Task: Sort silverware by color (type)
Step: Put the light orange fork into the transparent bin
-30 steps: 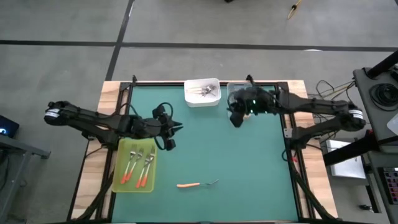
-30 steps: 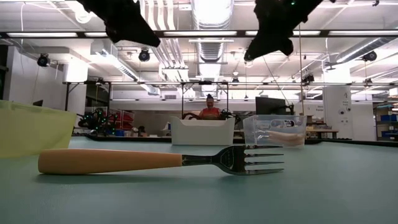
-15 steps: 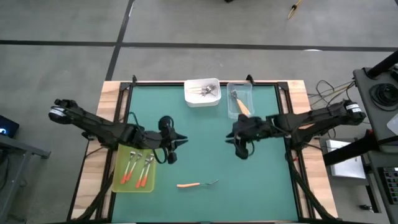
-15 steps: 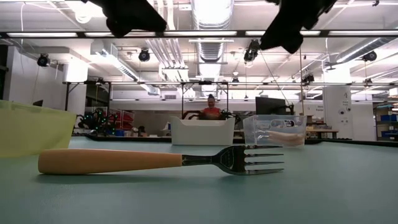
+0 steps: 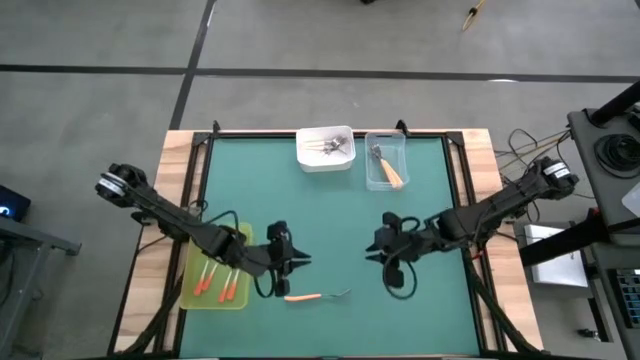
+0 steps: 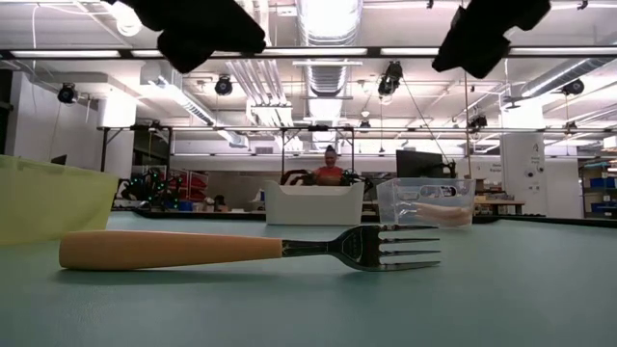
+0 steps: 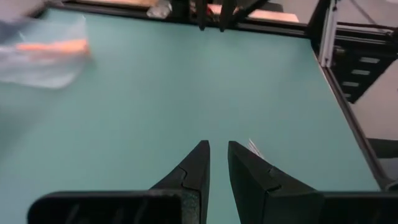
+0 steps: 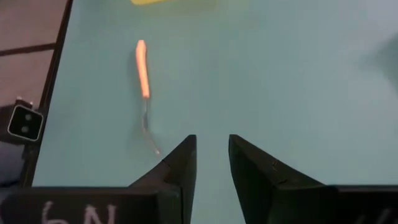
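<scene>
One piece of silverware, a fork (image 5: 312, 296) with a light orange handle, lies flat on the green mat near the front edge; it also shows in the low view (image 6: 241, 249) and the right wrist view (image 8: 143, 74). My left gripper (image 5: 297, 265) hovers just beyond its handle, fingers a narrow gap apart (image 7: 217, 147), holding nothing. My right gripper (image 5: 371, 243) hangs right of the fork and farther back, open (image 8: 212, 142) and holding nothing. Red-orange forks lie in the yellow-green tray (image 5: 194, 290).
A white tray (image 5: 325, 160) with forks and a clear tray (image 5: 371, 178) with a light orange fork stand at the far edge. Bare mat stretches between the two grippers and on to the far trays. A person sits in the room behind the table (image 6: 326, 169).
My left gripper has gone from over the mat, right of and beyond the yellow-green tray, toward the near edge and the right, sinking toward the fork. My right gripper has swung away from the clear tray at the far edge toward the near edge and sunk. The fork has not moved.
</scene>
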Robot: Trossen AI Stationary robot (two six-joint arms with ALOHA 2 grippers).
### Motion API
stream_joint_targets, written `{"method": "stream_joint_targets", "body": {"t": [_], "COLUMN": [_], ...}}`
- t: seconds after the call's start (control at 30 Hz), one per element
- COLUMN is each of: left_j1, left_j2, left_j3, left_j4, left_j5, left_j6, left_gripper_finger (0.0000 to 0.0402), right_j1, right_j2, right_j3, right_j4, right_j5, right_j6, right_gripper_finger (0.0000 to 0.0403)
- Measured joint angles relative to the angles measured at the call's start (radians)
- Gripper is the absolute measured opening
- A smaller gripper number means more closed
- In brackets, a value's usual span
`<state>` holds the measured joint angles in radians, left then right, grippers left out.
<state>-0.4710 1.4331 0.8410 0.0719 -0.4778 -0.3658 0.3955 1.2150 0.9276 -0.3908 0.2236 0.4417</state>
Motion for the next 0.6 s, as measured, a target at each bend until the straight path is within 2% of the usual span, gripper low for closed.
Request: {"method": "stream_joint_targets", "body": {"t": [0.37, 0.6], "left_j1": [-0.081, -0.087], "left_j2": [0.157, 0.313], "left_j3": [0.012, 0.082], "left_j4": [0.061, 0.059], "left_j5": [0.001, 0.01], "left_j6": [-0.134, -0.152], "left_gripper_finger": [0.0042, 0.009], "right_j1": [0.122, 0.131], "right_j2": [0.187, 0.296], "right_j3": [-0.001, 0.0], "right_j4": [0.105, 0.175], "right_j5": [0.047, 0.048], "right_j6": [0.03, 0.03], "right_gripper_finger": [0.0084, 0.0086]}}
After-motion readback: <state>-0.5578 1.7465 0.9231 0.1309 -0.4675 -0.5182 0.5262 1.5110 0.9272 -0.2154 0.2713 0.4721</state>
